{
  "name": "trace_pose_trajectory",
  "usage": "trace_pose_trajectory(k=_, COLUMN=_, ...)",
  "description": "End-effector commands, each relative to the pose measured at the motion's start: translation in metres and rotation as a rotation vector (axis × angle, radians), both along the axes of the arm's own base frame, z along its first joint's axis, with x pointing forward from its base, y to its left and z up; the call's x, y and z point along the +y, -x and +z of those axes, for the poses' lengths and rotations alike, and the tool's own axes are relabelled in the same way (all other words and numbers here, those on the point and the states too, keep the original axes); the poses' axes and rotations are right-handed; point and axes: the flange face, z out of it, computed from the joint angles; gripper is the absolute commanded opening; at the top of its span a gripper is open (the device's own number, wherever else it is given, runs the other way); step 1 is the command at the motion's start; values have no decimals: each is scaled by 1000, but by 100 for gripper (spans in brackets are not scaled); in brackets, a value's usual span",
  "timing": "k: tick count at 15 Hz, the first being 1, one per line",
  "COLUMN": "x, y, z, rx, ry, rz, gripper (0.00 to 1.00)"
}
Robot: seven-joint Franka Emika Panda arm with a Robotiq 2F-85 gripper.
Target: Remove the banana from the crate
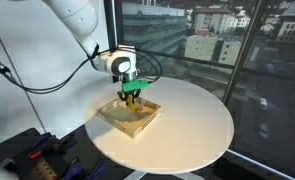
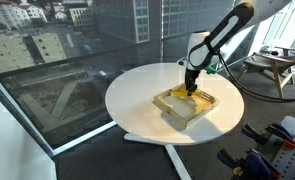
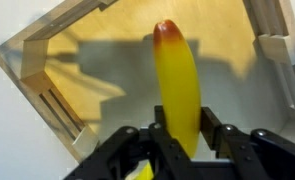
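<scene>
Windows ring the table (image 1: pixel 192 125); over the crate (image 3: pixel 37 75) the end effector (image 3: pixel 182 132) clamps the banana (image 3: pixel 176 80), whose free end might lever loose.

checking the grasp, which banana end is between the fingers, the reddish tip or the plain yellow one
The plain yellow end of the banana sits in the gripper; the reddish tip points away from it, over the crate base.

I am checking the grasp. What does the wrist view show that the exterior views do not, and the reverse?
Only the wrist view: the banana close up, reddish at its tip, held in the gripper. Only an exterior view: the round white table, the arm, the city behind glass. Both: the wooden crate under the gripper.
</scene>
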Motion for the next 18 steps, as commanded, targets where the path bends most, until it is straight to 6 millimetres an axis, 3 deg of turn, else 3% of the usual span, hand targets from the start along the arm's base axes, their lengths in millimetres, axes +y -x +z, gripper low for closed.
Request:
trace_pose_trajectory(k=1, x=3, y=8, z=25, rx=15, ry=5, rz=-42, gripper=15)
trace_pose_trajectory(k=5, x=4, y=7, z=42, rx=28, ry=5, rz=-108, gripper=19)
trace_pose_trajectory(k=8, x=7, y=7, z=49, rx=30, ry=5, rz=-165, gripper=14)
trace_pose_trajectory(k=18, x=-33, y=1, z=65, rx=21, ry=11, rz=-359, gripper=14)
